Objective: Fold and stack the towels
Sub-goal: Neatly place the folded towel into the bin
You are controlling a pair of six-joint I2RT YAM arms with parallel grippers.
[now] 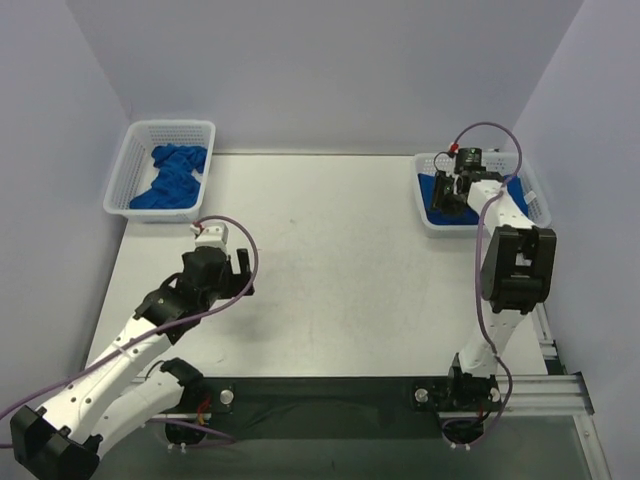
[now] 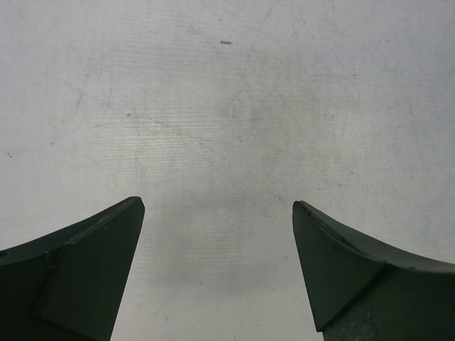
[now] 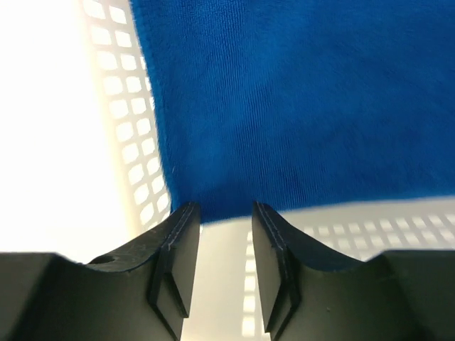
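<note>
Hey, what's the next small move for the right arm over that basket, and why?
Probably lift the right gripper straight up out of the right basket: the blue towel lies flat inside, the jaws stand narrowly apart with no cloth between them, and crumpled towels wait in the left basket.

The arms (image 1: 110, 370) are white with black joints, purple looping cables (image 1: 487, 124) and dark, perhaps greenish, wedge fingers (image 2: 85, 277).

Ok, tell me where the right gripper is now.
The right gripper is at the top view's far right, inside the white plastic mesh basket, over the royal-blue cloth towel.
</note>
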